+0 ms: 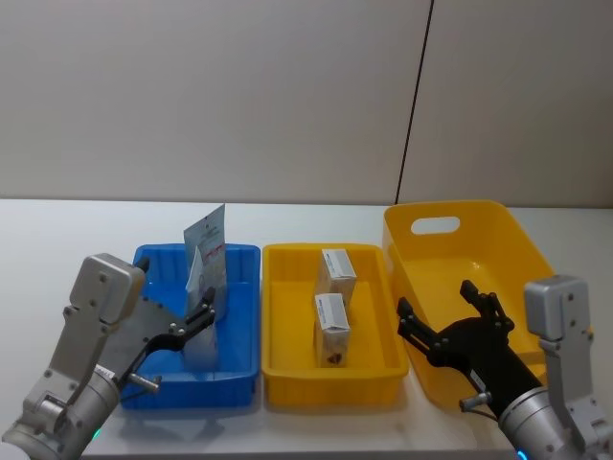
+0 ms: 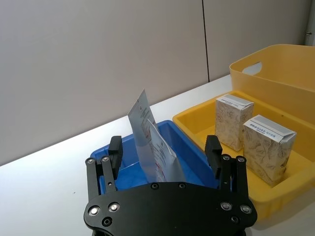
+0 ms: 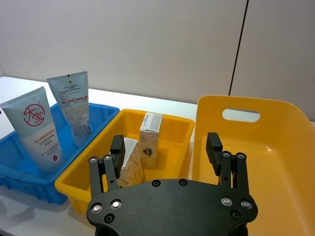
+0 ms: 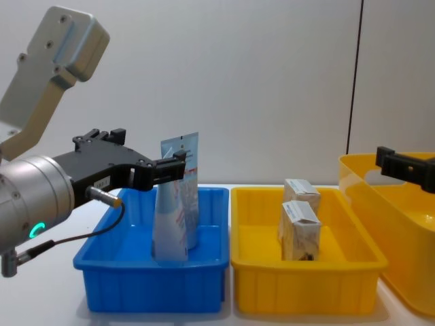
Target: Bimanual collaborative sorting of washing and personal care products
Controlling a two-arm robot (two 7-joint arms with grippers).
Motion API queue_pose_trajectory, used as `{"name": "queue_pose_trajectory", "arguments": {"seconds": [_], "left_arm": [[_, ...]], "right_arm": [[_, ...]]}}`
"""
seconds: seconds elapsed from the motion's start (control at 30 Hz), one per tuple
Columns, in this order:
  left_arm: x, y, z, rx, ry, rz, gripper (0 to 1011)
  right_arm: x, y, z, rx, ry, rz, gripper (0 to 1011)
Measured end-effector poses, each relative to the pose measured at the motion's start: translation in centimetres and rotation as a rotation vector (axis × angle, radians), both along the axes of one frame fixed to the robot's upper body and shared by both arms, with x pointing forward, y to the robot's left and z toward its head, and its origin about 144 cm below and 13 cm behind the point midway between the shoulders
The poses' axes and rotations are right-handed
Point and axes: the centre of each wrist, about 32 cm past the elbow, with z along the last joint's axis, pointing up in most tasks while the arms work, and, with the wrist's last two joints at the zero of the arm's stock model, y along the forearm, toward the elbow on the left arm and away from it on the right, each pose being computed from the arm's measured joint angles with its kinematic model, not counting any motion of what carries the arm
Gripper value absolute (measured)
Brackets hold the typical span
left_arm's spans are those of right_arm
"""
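Two squeeze tubes stand upright with their flat crimped ends up, right ahead of the left gripper (image 1: pixel 203 314): a nearer tube (image 3: pixel 37 130) with a red circle mark, and a taller tube (image 3: pixel 74 105) covered in small print just beyond it. The left wrist view shows both tubes in the gap between the spread fingers, with neither finger touching them. The left gripper is wide open and holds nothing. Both tubes stand in the blue tray (image 1: pixel 239 254), and the left gripper hangs over its near end.

Off to this gripper's right, two cream cartons stand upright in the shallow yellow tray (image 1: pixel 287 369), which lies just beside the blue one. The near carton (image 1: pixel 332 326) shows a dark emblem low on its face, and the far carton (image 1: pixel 337 270) stands just behind it.

These cartons lie ahead and to the left of the right gripper (image 1: pixel 439 302). Its fingers are also spread wide and it holds nothing. It hovers over the near left part of the large yellow bin (image 1: pixel 498 225), which has a handle slot in its far wall. All three containers sit on a white table (image 1: pixel 77 230).
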Motion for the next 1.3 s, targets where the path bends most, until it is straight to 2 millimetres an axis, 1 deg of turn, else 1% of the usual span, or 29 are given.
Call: {"name": "queue_pose_trajectory", "arguments": {"seconds": [1.3], "left_arm": [[0.00, 0.00, 0.00, 0.000, 0.000, 0.000, 1001]], "right_arm": [[0.00, 0.00, 0.00, 0.000, 0.000, 0.000, 1002]]}}
